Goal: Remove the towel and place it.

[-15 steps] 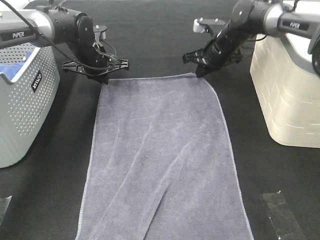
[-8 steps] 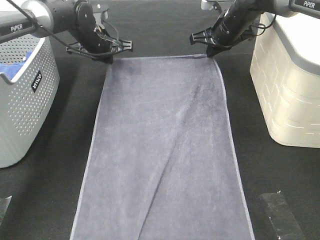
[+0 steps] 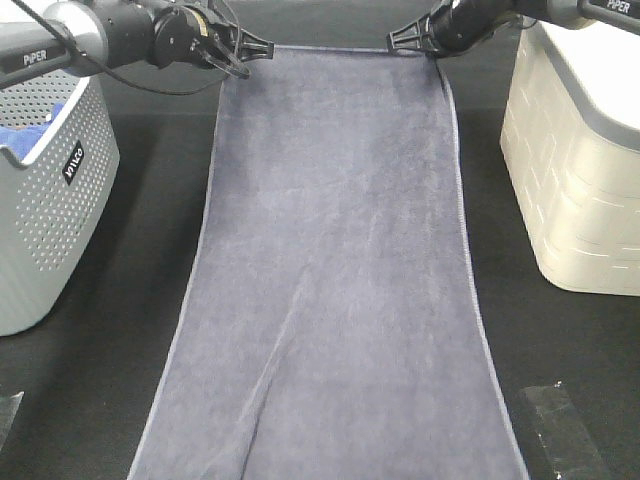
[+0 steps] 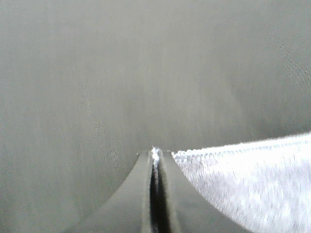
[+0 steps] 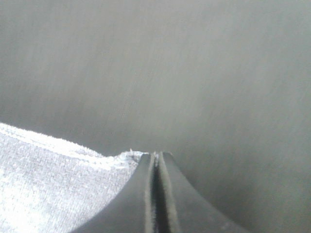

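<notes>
The grey-lavender towel (image 3: 335, 260) is stretched lengthwise over the middle of the black table, its far end held up in the air, reaching from the far edge of the exterior view to its near edge. My left gripper (image 3: 238, 52) is shut on the towel's far left corner. My right gripper (image 3: 432, 45) is shut on the far right corner. In the left wrist view the closed fingers (image 4: 145, 194) pinch the hemmed corner of the towel (image 4: 243, 184). The right wrist view shows the same: closed fingers (image 5: 167, 194) with the towel (image 5: 48, 184) corner nipped at their tips.
A grey perforated basket (image 3: 45, 200) with a bright blue cloth (image 3: 30, 130) inside stands at the left. A cream basket (image 3: 575, 170) stands at the right. Clear tape patches (image 3: 560, 430) lie on the black table near the front right.
Both grippers have moved up and away toward the far edge of the table, lifting the towel's far hem with them. The towel now looks longer and smoother, with its diagonal crease mostly smoothed.
</notes>
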`<act>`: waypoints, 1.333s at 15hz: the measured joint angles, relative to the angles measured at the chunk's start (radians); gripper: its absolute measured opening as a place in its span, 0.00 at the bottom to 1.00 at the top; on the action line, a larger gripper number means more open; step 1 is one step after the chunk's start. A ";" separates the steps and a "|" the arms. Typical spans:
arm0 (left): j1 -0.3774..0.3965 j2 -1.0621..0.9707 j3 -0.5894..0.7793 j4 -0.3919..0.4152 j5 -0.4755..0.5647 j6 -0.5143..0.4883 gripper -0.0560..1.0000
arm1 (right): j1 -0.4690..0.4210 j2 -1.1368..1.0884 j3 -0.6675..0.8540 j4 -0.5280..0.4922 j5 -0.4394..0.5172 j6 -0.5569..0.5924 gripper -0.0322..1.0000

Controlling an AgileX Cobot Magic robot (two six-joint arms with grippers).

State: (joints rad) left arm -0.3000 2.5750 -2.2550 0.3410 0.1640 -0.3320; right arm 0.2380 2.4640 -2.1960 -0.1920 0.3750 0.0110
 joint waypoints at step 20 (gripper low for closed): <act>0.067 0.197 -0.001 0.131 -0.312 -0.008 0.49 | -0.032 0.224 -0.001 -0.073 -0.395 0.004 0.58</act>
State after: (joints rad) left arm -0.2330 2.7720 -2.2560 0.4720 -0.1480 -0.3400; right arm 0.2060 2.6880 -2.1970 -0.2650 -0.0200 0.0150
